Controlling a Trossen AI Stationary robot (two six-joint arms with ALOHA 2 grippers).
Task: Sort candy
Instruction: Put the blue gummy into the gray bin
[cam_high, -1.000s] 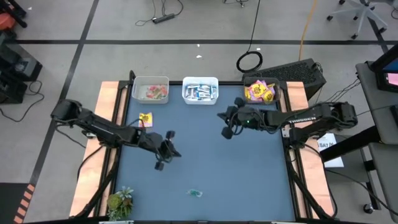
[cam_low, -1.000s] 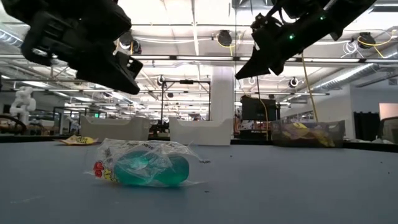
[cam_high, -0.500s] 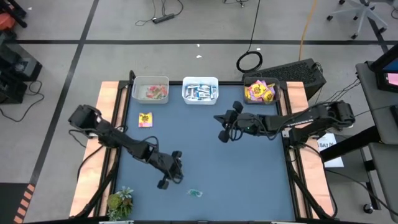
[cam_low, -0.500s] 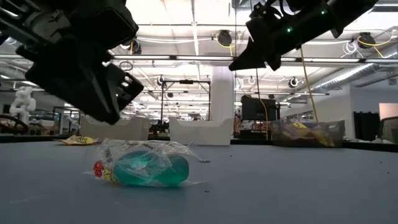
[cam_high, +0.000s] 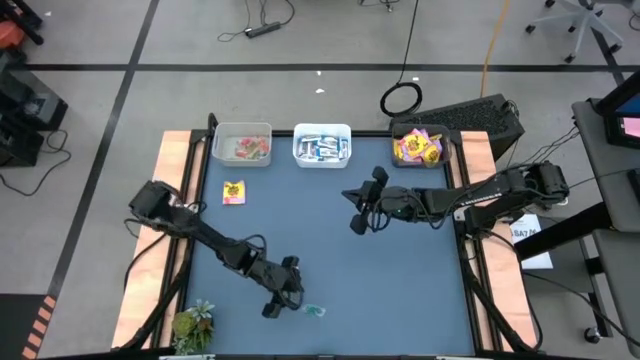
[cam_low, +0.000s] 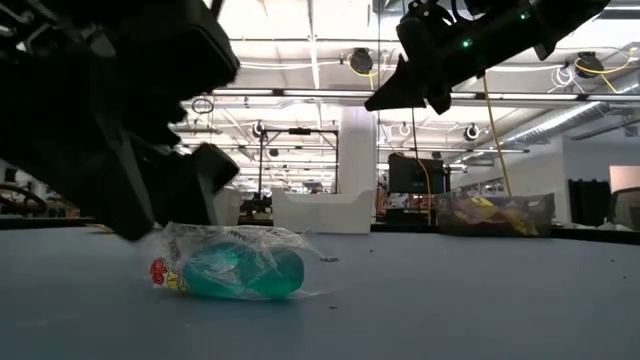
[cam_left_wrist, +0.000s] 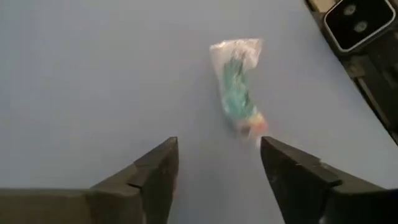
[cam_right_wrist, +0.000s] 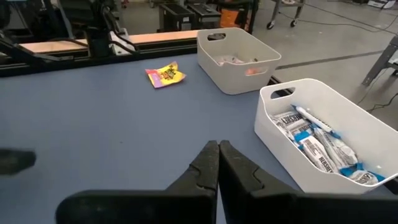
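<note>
Teal sweet in clear crinkled wrapper (cam_high: 314, 311) lies near the table's near edge. We see our left end effector (cam_high: 283, 297) just beside it, fingers spread wide; next, we judge, descend and close. Right end effector (cam_high: 357, 222), pinched together, waits mid-table.

Three bins stood in a row along the far edge of the blue table (cam_high: 400, 280): one white bin (cam_high: 242, 144) of red and pink pieces, one white bin (cam_high: 322, 145) of blue-and-white bars, too many to count, and one dark bin (cam_high: 418, 146) of yellow packets. Two candies lay loose: one yellow packet (cam_high: 233, 192) near the first bin, one clear-greenish candy (cam_high: 314, 311) far from the row. One green plant (cam_high: 193, 324) sat at the table's near corner.
</note>
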